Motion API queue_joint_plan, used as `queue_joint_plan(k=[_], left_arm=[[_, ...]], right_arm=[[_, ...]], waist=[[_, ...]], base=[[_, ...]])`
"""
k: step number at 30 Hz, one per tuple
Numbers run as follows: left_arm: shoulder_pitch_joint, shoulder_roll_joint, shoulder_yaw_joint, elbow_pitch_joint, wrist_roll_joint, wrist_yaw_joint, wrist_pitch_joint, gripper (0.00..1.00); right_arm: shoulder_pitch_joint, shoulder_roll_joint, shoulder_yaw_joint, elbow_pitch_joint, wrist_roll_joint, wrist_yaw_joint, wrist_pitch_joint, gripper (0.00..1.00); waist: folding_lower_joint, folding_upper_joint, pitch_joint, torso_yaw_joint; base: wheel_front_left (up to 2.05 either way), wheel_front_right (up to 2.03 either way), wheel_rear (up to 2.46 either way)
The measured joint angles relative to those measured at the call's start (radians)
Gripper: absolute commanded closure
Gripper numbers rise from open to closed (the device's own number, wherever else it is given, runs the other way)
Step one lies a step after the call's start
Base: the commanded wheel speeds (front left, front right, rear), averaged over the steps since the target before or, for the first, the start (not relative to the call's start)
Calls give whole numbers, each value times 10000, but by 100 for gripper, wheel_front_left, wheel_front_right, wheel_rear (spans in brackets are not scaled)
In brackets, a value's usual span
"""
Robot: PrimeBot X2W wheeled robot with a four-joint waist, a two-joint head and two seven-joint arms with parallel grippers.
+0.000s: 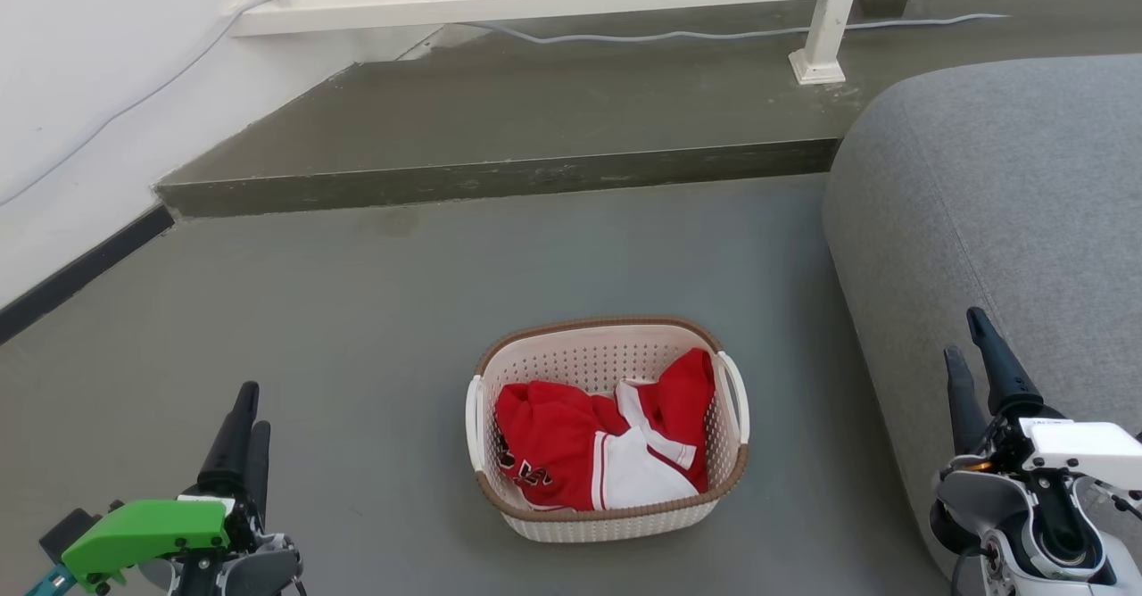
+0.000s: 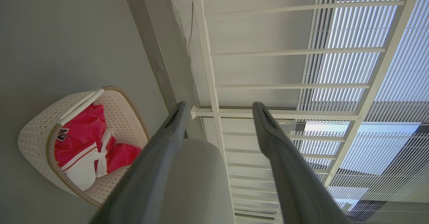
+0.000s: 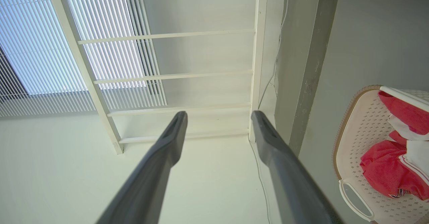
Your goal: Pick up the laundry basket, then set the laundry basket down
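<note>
The laundry basket (image 1: 593, 357) sits on the grey floor (image 1: 357, 310) near a grey sofa (image 1: 999, 203), with red and white clothing (image 1: 571, 444) inside. The left pincer (image 1: 252, 409) and right pincer (image 1: 965, 335) hover well apart from it, fingers spread, gripping nothing.

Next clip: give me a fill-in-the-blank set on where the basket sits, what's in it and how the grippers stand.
1. The laundry basket stands on the grey ____.
2. The clothing inside it is white and ____.
3. The left gripper and right gripper are both ____, holding nothing.
4. In the head view, the grey upholstered seat lies to the basket's ____.
Missing words: floor; red; open; right.
</note>
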Motion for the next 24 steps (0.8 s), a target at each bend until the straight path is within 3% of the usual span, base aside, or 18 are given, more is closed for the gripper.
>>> queue_joint_plan(k=[7,24], left_arm=[[-12,4,-201,-146,148,0,-245,0],[-86,176,-894,-493,1647,0,-823,0]], right_arm=[[-6,-29,240,-207,-245,2,-107,0],[-35,-412,1043,-704,-1419,2,-817,0]], waist=[[0,0,30,9],[0,0,89,3]], base=[[0,0,0],[0,0,0]])
